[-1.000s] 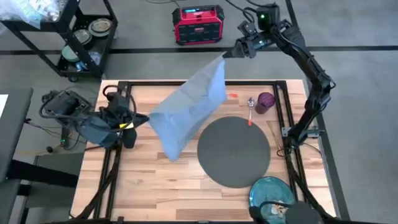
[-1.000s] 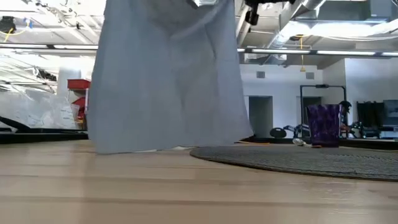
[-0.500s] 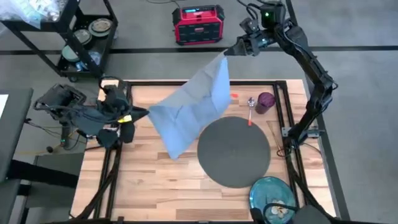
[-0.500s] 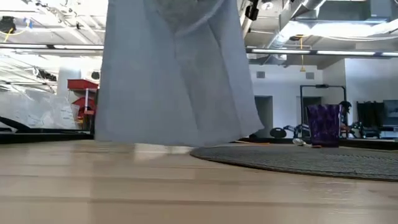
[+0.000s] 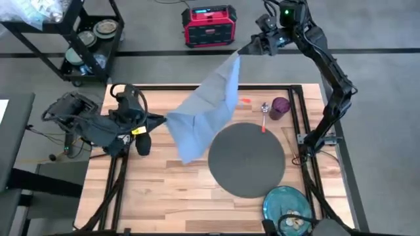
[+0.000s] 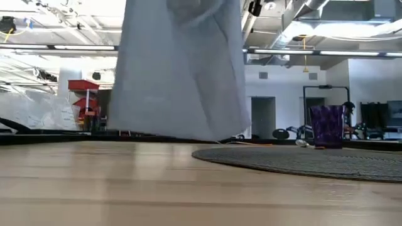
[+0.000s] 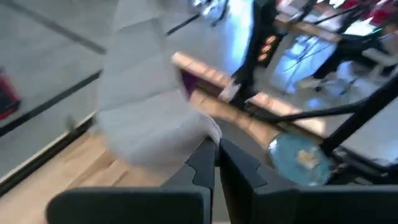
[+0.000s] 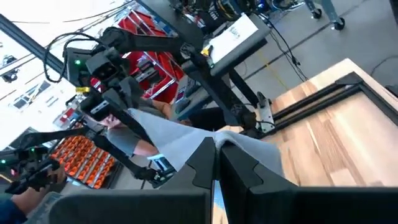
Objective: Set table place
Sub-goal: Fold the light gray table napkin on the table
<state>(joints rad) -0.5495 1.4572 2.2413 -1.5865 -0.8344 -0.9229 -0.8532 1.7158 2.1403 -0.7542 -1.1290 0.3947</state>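
The grey cloth napkin (image 5: 207, 111) hangs spread in the air between both arms, above the far left part of the table (image 5: 170, 190), beside the round dark grey mat (image 5: 247, 159). The right claw (image 5: 244, 50) pinches its upper corner high behind the table; the left claw (image 5: 159, 120) pinches the lower corner near the left edge. I judge the step in hand is laying the napkin. Next, both claws need to lower it flat beside the mat.

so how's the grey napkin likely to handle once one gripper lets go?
Likely floppy: the napkin sags between the left gripper and right gripper. Probably light, since pinched corners carry it. Released, it would likely swing and crumple.
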